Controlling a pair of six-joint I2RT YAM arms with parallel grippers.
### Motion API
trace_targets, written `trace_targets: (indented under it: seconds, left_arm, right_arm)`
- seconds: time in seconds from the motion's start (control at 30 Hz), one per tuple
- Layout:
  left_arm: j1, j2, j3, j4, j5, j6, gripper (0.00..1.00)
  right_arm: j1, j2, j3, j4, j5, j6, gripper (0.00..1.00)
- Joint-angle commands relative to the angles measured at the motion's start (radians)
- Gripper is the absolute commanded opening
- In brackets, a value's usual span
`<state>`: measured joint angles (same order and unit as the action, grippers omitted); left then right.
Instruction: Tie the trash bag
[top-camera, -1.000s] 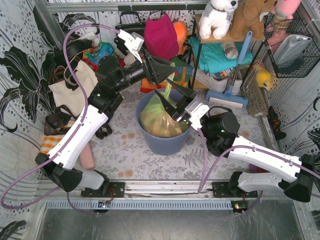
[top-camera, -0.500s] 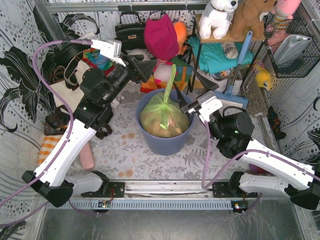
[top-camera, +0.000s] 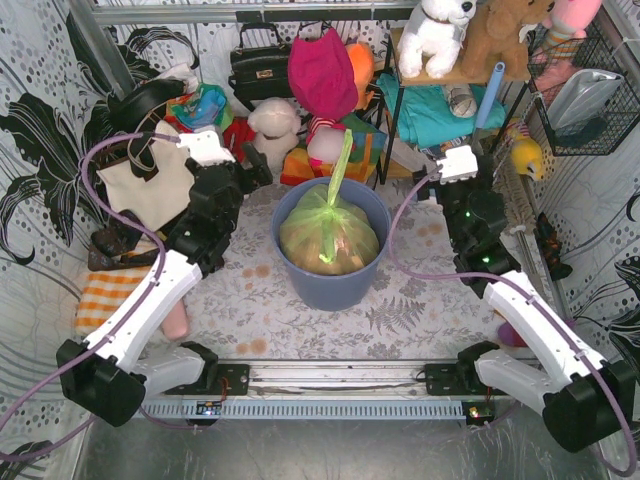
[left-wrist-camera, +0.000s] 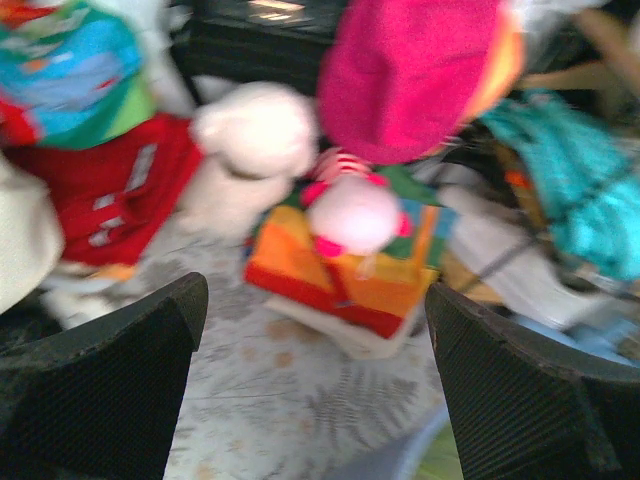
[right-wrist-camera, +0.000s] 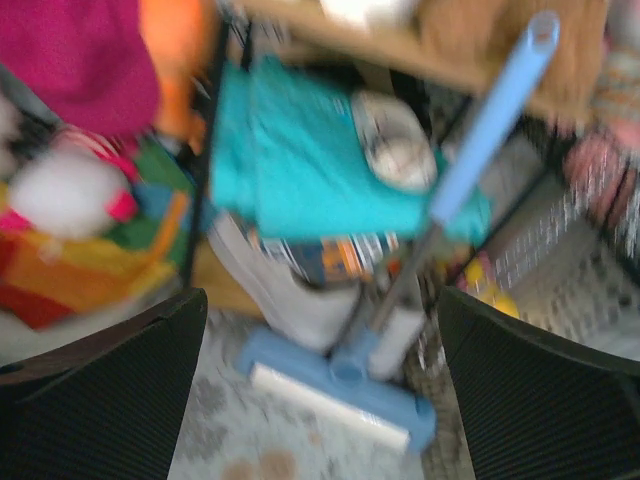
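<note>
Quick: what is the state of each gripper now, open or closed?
Left gripper: open, holding nothing.
Right gripper: open, holding nothing.

Top view: left arm (top-camera: 150, 300) runs from its base at the near edge up and inward, wrist raised. Left gripper (left-wrist-camera: 315, 300) has its fingers spread wide, with nothing between them. Right arm (top-camera: 530, 325) bends at the elbow near its base, forearm climbing inward to a high wrist. Right gripper (right-wrist-camera: 320, 305) has its fingers wide apart and grips nothing.
</note>
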<state>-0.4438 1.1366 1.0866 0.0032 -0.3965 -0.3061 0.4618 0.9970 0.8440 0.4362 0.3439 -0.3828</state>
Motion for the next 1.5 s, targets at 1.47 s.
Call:
trace_targets:
  seconds: [1.47]
  left_arm:
    - [0.314, 0.323, -0.916, 1.270, 0.181, 0.260, 0.98]
  right_arm:
    - [-0.422, 0.537, -0.656, 0.869, -0.267, 0.311, 0.97]
